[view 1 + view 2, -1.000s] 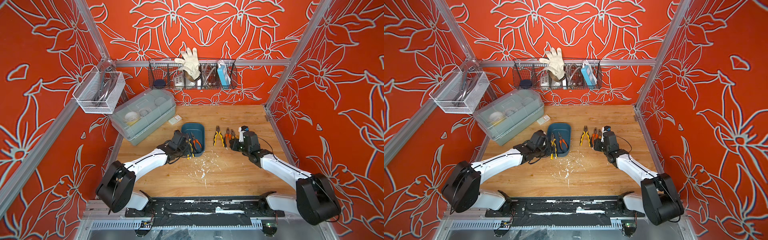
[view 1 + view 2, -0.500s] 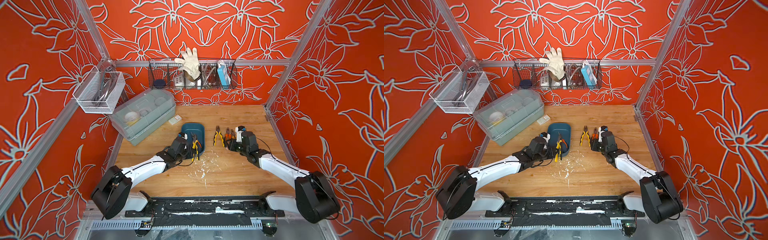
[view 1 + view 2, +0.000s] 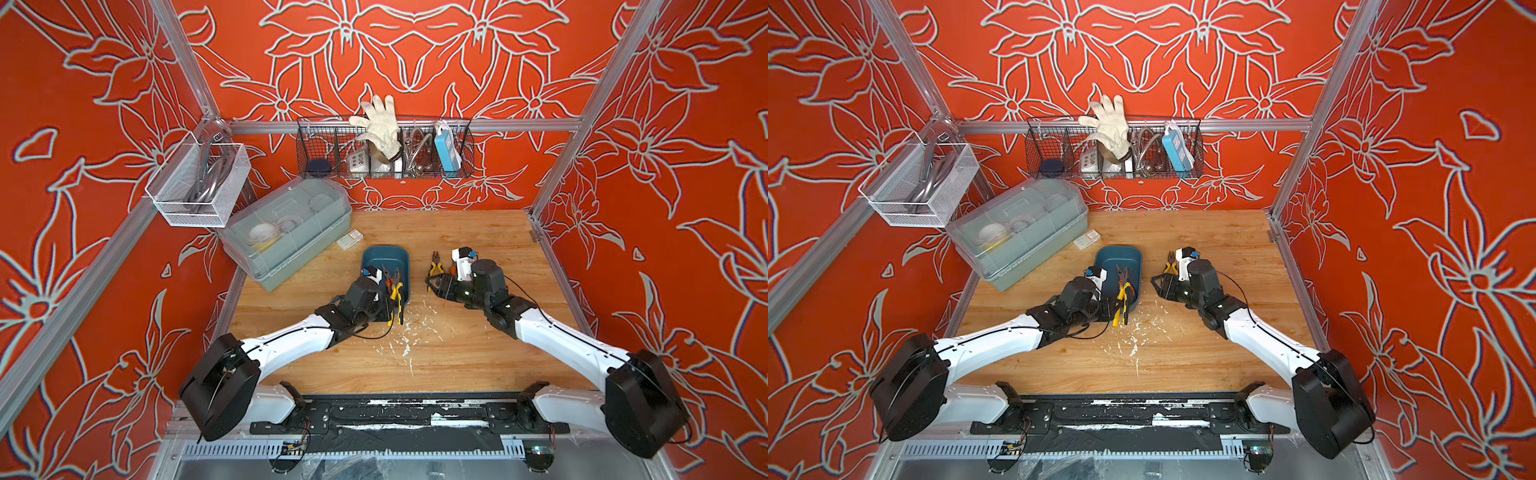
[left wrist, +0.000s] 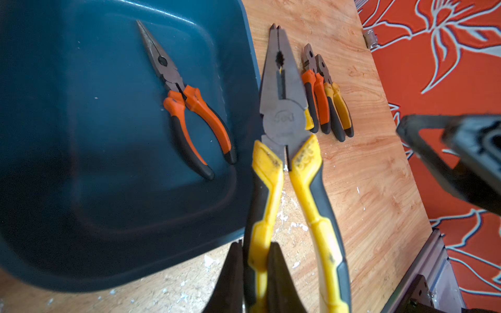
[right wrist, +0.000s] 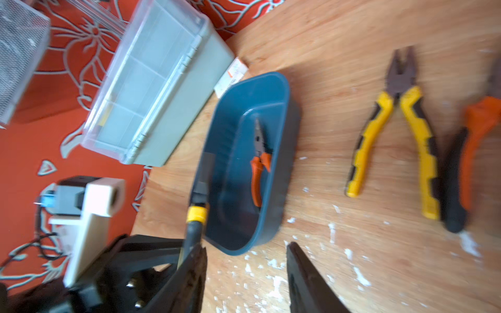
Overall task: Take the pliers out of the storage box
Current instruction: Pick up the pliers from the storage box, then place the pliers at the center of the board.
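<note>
In the left wrist view the left jaws, at the bottom centre of the frame, are pinched on one handle of the yellow-handled pliers (image 4: 283, 119). The handle on the frame's left sits between them, and the other runs free just to their right. The tool's dark head points up the frame and overlaps the right rim of the storage box (image 4: 81, 141), partly over the box and partly over the desk (image 4: 374, 173). In both top views it crosses the box's lower right corner. On the box floor, in the upper middle of the wrist frame, lie the long-nose pliers (image 4: 187, 108), apart from both sets of jaws. Right of the held head, side by side on the desk, lie the orange-handled pliers (image 4: 317, 94) and the amber-handled pliers (image 4: 340, 108). A yellow sliver between them and the head is probably the second yellow pliers, mostly hidden there. The right wrist view is smeared by motion. In it the right jaws stand spread at the bottom centre with only bare desk between them. The box's end is just above the gap, and the second yellow pliers (image 5: 401, 81) lie well off to the right, handles splayed.
</note>
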Robot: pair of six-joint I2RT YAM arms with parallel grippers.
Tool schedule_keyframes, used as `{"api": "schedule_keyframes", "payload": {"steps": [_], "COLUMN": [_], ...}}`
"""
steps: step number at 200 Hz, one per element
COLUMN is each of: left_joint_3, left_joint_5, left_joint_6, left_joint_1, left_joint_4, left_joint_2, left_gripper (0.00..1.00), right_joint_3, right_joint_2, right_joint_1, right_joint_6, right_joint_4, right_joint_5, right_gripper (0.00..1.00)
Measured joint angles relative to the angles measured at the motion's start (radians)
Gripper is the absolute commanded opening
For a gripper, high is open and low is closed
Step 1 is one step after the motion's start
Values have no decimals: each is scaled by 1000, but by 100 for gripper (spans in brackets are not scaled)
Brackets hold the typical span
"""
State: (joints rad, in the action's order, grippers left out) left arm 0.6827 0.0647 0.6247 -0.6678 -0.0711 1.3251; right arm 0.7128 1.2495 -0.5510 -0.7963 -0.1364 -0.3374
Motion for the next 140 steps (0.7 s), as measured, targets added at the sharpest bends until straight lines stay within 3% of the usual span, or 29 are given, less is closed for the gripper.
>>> {"api": "schedule_keyframes", "payload": {"steps": [140], "left_joint_3": [11], "left_joint_5": [-29], "left_joint_6": [-22], "left_joint_1": [0], "left_joint_4": [40], "left_joint_2": [-1], "left_gripper": [0], "right_joint_3": [260], "right_joint_2": [332], "right_joint_1": [-138], "right_joint_6": [-69], "right_joint_4": [31], "right_joint_5": [-47], "right_gripper": [57]}}
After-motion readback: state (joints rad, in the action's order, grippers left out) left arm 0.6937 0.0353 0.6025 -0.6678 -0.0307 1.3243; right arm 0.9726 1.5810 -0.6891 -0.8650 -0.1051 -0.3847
